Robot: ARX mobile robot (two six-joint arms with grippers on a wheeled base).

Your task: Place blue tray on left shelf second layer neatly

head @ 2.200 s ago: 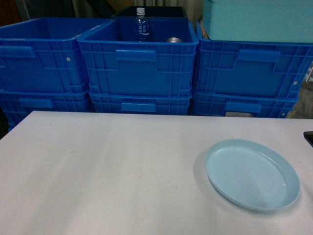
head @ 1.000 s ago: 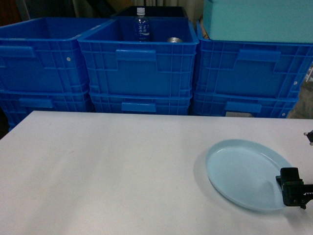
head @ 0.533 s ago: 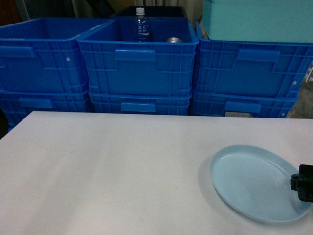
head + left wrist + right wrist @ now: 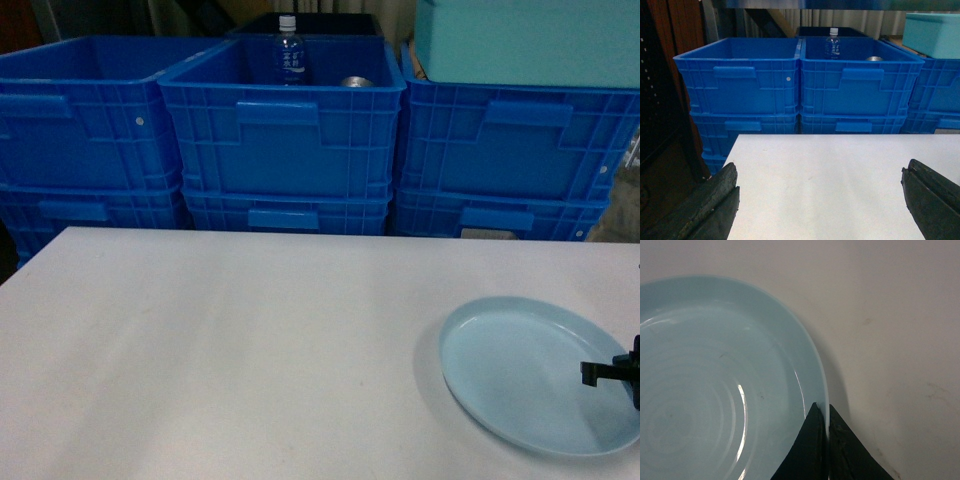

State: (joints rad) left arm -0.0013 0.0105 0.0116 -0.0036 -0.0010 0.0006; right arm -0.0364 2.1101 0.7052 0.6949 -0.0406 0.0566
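Pale blue tray (image 4: 530,375) lies flat on the white table (image 4: 230,350) at its right side, its near-right rim pinched between the closed fingers of the right gripper (image 4: 826,432), while the left gripper (image 4: 820,200), open, hangs well apart.

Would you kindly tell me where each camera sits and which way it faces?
Head: high, facing forward over the table; right gripper at the tray.
Left wrist: low over the table, facing the crates; left gripper's jaws wide apart.
Right wrist: looking down; jaws pinch the tray's rim.
Head and left wrist share the bottle.
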